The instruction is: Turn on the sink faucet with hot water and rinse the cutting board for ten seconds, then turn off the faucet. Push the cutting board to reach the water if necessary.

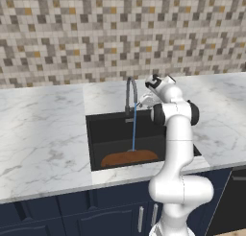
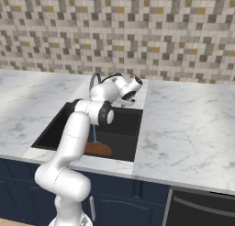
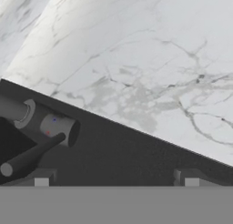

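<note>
The dark gooseneck sink faucet [image 1: 130,92] arches over the black sink [image 1: 108,134]. A thin blue stream of water [image 1: 134,129] falls from it onto the orange-brown cutting board [image 1: 129,158], which lies flat at the basin's front. From the right base view the faucet [image 2: 95,78], water [image 2: 94,136] and board [image 2: 98,149] sit partly behind my arm. My gripper [image 1: 143,103] hovers just right of the faucet's base, open and holding nothing. In the hand view the faucet's base and lever [image 3: 48,129] lie left of the open gripper [image 3: 116,180].
White marble counter [image 1: 43,134] runs on both sides of the sink and behind it [image 3: 136,59]. A mosaic tile wall [image 1: 120,33] rises at the back. Dark blue cabinets [image 1: 72,216] stand below the counter edge.
</note>
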### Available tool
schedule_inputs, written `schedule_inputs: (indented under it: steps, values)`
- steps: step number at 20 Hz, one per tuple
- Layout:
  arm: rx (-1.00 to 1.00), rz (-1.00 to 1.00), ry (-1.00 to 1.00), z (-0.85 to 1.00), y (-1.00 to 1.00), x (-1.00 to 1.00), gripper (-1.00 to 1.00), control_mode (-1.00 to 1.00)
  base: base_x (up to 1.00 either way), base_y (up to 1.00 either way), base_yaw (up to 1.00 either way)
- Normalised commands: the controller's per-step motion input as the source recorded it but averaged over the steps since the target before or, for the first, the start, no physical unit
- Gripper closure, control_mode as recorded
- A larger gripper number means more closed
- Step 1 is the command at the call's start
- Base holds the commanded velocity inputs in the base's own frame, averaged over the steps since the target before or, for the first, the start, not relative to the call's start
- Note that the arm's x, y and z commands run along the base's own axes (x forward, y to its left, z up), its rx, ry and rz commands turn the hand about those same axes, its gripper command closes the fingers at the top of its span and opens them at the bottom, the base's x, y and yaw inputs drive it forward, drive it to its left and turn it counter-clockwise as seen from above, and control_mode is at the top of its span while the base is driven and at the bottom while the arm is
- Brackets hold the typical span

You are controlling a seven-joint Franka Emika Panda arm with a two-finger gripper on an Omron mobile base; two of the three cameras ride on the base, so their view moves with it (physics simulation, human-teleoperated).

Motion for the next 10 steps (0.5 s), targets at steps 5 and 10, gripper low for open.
schedule_inputs:
  steps: [5,10]
  values:
    - [0.0,0.0,0.0,0.0,0.0,0.09,-1.0,-1.0,0.0,0.0,0.0]
    - [0.0,0.0,0.0,0.0,0.03,0.07,-1.0,-1.0,0.0,0.0,0.0]
